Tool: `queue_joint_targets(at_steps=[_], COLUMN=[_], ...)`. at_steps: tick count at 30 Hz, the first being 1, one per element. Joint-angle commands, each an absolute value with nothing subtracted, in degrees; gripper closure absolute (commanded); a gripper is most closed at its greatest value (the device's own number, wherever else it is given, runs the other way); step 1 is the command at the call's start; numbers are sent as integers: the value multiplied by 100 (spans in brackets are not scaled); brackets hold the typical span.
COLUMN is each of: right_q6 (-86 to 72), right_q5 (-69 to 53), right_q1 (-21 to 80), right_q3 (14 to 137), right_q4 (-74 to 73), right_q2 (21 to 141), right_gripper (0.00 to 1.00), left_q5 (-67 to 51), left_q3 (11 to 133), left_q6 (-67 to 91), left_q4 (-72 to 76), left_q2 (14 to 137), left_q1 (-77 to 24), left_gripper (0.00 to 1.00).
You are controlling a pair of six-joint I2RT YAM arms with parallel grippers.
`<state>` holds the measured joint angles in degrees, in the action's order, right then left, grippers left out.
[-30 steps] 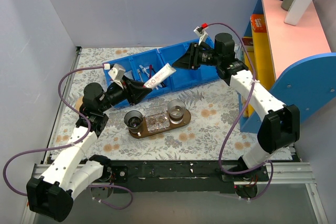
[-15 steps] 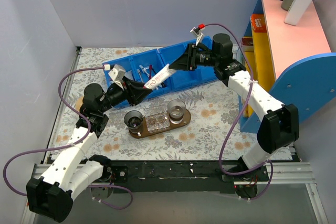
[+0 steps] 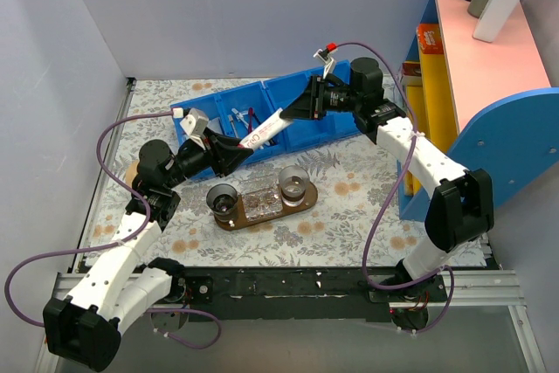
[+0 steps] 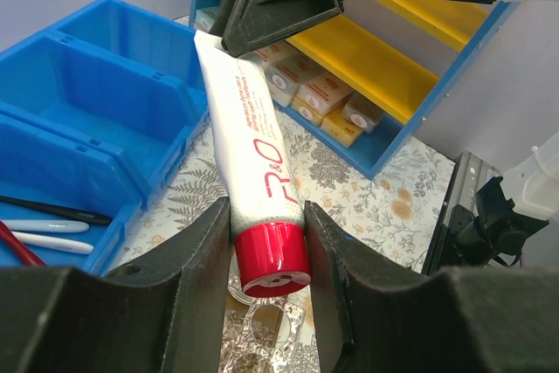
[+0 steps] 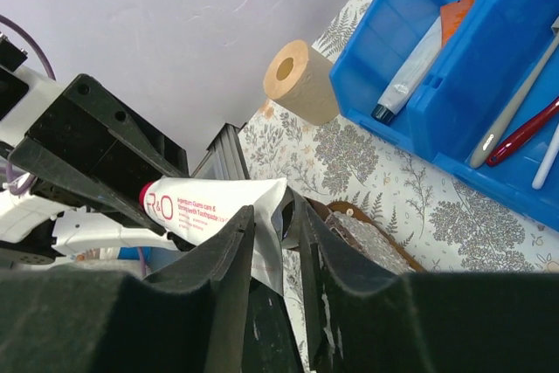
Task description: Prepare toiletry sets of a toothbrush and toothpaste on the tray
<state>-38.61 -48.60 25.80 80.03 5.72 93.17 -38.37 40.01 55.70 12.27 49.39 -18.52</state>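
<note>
- The right gripper (image 3: pixel 295 109) has barely moved at the flat end of the toothpaste (image 3: pixel 265 128), and its jaws have narrowed.
- The left gripper (image 3: pixel 244 146) has not shifted. It clamps the tube at the red cap end, holding it in the air over the bins' near edge, beyond the tray (image 3: pixel 253 220).
- Only the left wrist view shows both left fingers pressed against the tube's neck.
- Only the right wrist view shows the crimped end lying between the right fingers, jaws partly closed. I cannot tell whether they pinch it.
- The tube has kept its place and tilt.
</note>
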Motion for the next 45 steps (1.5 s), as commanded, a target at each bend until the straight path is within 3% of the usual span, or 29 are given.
queue_joint_targets(at_steps=[1,8,14,20,24,25,28,32,36,39,45], right_q6=[-3884,-4078,-4271,-4404,-4184,-4166,-4210,-4341,-4465,-4456,-3640], right_q5=[-5141,-5256,-5326,-5256,-4888,-4826,-4668,-4535,-4509,-4500,-4342], right_q1=[2619,2619,2619,2619,2610,2610,2610,2610,2610,2610,2602], right_q3=[7954,7831,7813,7875,7902,7893,7814,7840,7945,7998,8287], right_q4=[817,1081,1388,1635,1591,1634,1941,2223,2390,2391,1585], right_q2=[9237,9202,9167,9088,8965,8930,8816,8780,8877,8965,9053], right_gripper=[69,79,98,99,99,99,99,99,99,99,99], left_q5=[-3797,-3797,-3823,-3876,-3824,-3806,-3814,-3797,-3526,-3209,-2437], left_q3=[4008,3990,3946,3946,3981,3999,4043,4069,4061,4060,4122], left_q6=[5484,5476,5475,5493,5511,5528,5581,5634,5660,5625,5651], left_q4=[1494,1512,1573,1582,1512,1486,1450,1450,1424,1345,1099], left_q2=[4772,4755,4729,4799,4878,4904,5009,5133,5115,5036,4983], left_q1=[-1890,-1890,-1925,-1951,-1951,-1951,-1951,-1942,-1951,-1942,-1951], left_gripper=[100,100,100,100,89,79,64,34,14,7,4])
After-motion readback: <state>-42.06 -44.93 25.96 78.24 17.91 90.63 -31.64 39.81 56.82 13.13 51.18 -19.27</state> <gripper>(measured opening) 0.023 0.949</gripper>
